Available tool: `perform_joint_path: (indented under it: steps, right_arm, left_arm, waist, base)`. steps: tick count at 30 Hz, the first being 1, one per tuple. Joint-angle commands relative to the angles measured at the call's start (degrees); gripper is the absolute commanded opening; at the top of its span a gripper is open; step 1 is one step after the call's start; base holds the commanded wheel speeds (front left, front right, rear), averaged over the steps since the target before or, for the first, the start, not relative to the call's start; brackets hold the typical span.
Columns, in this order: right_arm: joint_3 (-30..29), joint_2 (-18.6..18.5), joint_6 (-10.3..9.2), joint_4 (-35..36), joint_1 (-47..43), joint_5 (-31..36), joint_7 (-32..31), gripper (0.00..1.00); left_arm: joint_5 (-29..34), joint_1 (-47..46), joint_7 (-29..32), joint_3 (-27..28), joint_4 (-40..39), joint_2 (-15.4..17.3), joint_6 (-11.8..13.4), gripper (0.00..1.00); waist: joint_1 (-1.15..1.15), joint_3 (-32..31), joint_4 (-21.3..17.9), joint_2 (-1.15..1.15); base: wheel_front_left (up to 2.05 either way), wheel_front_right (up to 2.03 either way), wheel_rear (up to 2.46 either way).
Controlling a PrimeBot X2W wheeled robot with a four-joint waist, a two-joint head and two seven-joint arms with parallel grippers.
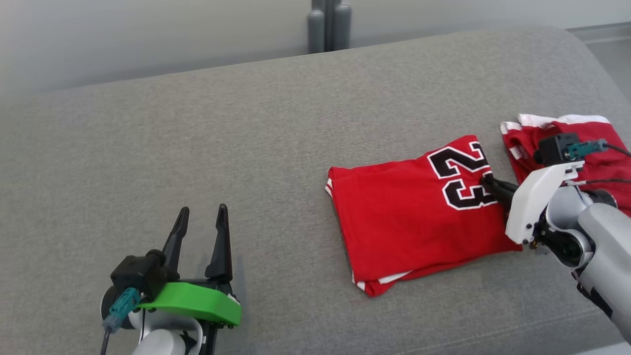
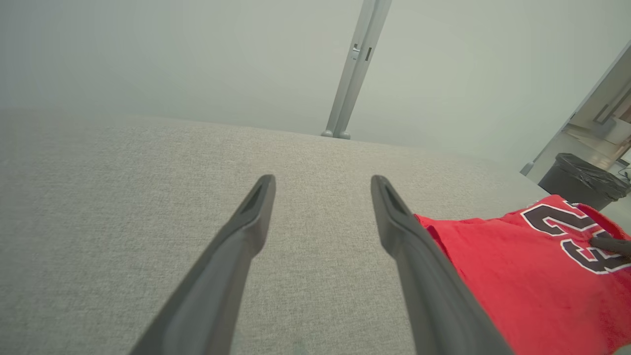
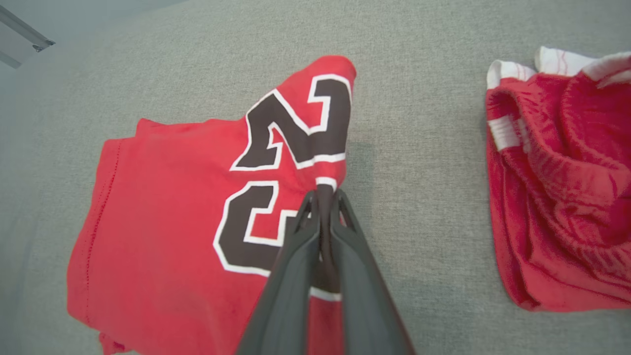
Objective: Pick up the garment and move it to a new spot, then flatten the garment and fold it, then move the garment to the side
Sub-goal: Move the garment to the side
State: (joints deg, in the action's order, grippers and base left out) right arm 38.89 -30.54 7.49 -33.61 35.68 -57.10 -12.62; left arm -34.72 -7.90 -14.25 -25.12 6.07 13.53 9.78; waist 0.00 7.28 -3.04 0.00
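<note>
The garment [image 1: 409,217] is a red jersey with a black and white number, folded into a rectangle on the grey cushion. It lies right of centre in the head view, and also appears as the garment [image 3: 187,217] and the garment [image 2: 532,276]. My right gripper [image 1: 485,181] is shut on its right edge at the number, and the right gripper [image 3: 323,197] pinches a ridge of that cloth between its fingers. My left gripper [image 1: 202,217] stands open at the lower left, well away from the jersey, nothing between the left gripper [image 2: 320,197] fingers.
A second red garment with white trim [image 1: 577,148] lies bunched at the far right, close beside my right forearm. The grey cushion [image 1: 197,138] spreads wide to the left and back. A grey post [image 1: 329,24] stands behind it, and a black bin [image 2: 584,180] stands off the right end.
</note>
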Motion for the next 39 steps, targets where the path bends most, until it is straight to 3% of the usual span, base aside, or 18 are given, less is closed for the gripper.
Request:
perform_joint_path:
  steps: [1,9,14,22,34,39]
  right_arm:
    - [-0.2,-0.9,0.0,0.5,1.3,0.5,-0.2,0.0]
    - [-0.8,-2.1,0.0,2.1,6.0,2.5,-1.5,0.0]
    - [-0.8,-1.3,0.0,2.4,8.3,3.6,-2.0,0.0]
    - [-1.5,-0.7,0.0,2.3,9.4,4.5,-1.7,0.0]
    - [-3.1,-0.1,0.0,1.4,11.8,7.3,-2.7,0.0]
    - [-4.9,-1.5,0.0,0.8,13.0,8.5,-3.3,0.0]
  left_arm:
    - [0.6,-1.0,-0.3,0.0,-0.2,0.4,0.1,1.0]
    - [1.1,-2.6,0.4,-0.2,-1.0,1.0,0.2,1.0]
    - [1.4,-3.8,0.9,-0.8,-1.1,1.1,0.0,1.0]
    - [1.1,-4.2,0.8,-1.4,-0.2,0.7,-0.4,1.0]
    - [0.2,-2.0,-0.2,-0.7,1.1,-0.6,-0.6,1.0]
    - [0.3,-1.3,-0.4,-0.6,1.0,-0.6,-0.4,1.0]
  waist:
    - [0.0,0.8,-5.5,0.0]
    - [0.0,3.5,-15.0,0.0]
    - [0.0,5.0,-17.6,0.0]
    - [0.0,4.6,-17.1,0.0]
    - [0.0,0.9,-13.3,0.0]
    - [0.0,0.8,-12.4,0.0]
  base:
    - [0.0,0.0,0.0]
    - [0.0,0.0,0.0]
    - [0.0,0.0,0.0]
    - [0.0,0.0,0.0]
    - [0.0,0.0,0.0]
    - [0.0,0.0,0.0]
